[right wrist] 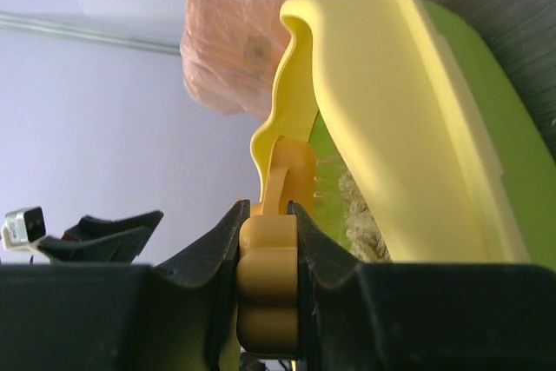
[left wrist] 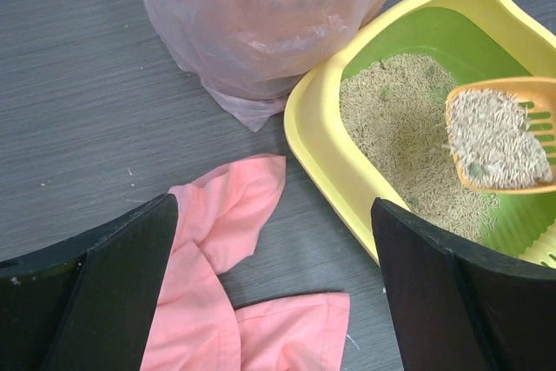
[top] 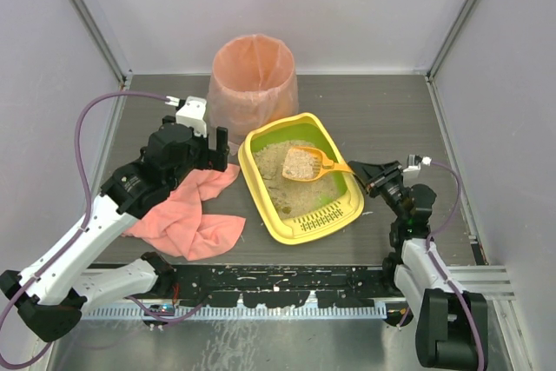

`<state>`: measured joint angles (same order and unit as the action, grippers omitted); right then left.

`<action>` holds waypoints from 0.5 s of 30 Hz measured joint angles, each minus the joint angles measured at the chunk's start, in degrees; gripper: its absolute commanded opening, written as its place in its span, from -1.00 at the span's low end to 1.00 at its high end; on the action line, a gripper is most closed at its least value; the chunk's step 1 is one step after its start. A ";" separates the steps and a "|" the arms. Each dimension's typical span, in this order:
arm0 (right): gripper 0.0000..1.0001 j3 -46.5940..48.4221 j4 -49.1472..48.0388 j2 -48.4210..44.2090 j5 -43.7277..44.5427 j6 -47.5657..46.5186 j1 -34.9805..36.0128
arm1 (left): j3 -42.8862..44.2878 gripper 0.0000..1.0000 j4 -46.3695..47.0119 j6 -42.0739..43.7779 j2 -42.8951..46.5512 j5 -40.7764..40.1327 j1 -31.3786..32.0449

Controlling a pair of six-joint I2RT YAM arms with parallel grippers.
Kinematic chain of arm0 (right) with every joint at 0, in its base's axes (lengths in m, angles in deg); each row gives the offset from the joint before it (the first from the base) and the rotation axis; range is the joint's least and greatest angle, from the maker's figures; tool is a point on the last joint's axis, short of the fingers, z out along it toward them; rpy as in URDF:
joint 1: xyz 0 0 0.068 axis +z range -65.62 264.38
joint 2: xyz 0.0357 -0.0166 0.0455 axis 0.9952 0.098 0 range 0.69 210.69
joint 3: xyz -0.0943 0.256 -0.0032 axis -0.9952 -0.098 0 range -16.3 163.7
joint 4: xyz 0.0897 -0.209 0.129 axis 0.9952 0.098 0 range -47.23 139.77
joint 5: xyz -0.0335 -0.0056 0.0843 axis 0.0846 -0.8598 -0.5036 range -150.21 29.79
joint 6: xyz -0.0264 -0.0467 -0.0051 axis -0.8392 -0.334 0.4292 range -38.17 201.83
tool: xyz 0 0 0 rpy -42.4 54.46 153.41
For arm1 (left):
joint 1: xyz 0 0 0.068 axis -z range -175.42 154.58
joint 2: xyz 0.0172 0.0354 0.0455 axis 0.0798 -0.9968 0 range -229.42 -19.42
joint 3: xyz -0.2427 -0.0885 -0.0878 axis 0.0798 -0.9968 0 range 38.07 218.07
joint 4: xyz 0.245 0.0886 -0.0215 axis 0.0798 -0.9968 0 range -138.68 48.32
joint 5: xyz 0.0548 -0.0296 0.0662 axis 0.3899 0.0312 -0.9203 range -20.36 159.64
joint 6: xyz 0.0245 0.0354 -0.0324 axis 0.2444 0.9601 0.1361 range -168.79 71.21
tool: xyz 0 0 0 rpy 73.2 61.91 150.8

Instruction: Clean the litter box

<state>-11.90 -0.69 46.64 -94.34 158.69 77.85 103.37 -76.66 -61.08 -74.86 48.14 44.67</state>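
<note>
I found the left arm reaching forward, high over the pink cloth, its jaws wide apart and holding nothing. The litter box sat on the worktop just right of them. The right arm stood folded beside the box's right rim, jaws clamped on the handle of the scoop, which was laden with litter and held over the box.

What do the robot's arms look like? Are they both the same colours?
Yes, they match. The left arm and right arm have smooth white tubes with chunky black joints. A thin purple cable loops off each one. The left end effector and right end effector each have two black wedge-shaped fingers.
</note>
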 measured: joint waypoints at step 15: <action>-0.99 -0.55 -2.14 1.81 -1.49 2.16 -0.63 | 0.00 0.92 -0.02 -0.02 -0.02 0.02 0.00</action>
<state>-12.45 -2.83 48.46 -95.83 160.85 77.22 103.37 -76.69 -61.10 -74.88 48.16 44.67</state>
